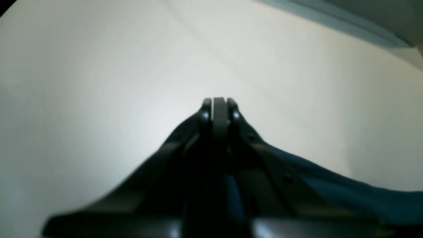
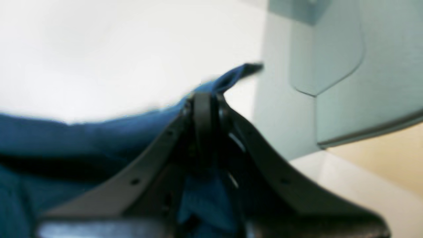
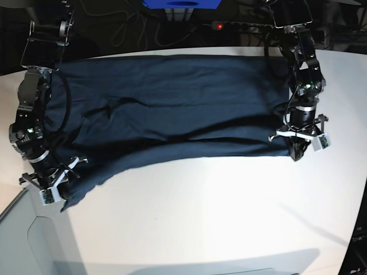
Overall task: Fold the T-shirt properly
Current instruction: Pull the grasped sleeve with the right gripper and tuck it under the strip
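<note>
Spread across the far half of the white table (image 3: 218, 212): the navy T-shirt (image 3: 172, 109), lying wide from the left edge to near the right edge, far hem close along the table's far edge, near hem sagging in a loose curve toward the near-left corner.

At the left edge, near that corner: right gripper (image 3: 59, 186), jaws pressed fully together, pinched on the shirt's near-left corner; in the right wrist view, blue cloth bunched between and just past the closed fingers (image 2: 203, 109), a small tip of fabric sticking out beyond them.

Toward the right edge: left gripper (image 3: 296, 152), also clamped tight, on the shirt's near-right corner; in the left wrist view, closed fingertips (image 1: 218, 109) against bare table, navy cloth trailing off to the right below.

Judged progress: early. Both near corners secured, fabric roughly flat but wrinkled through the left half, no finished fold visible. Left to do, probably: carrying the gripped edge over, further folds, smoothing.

Writing or labels: none readable; no neck label visible. Above the far edge, a blue object (image 3: 181, 4) and a small red light (image 3: 218, 26), no legible text.
</note>
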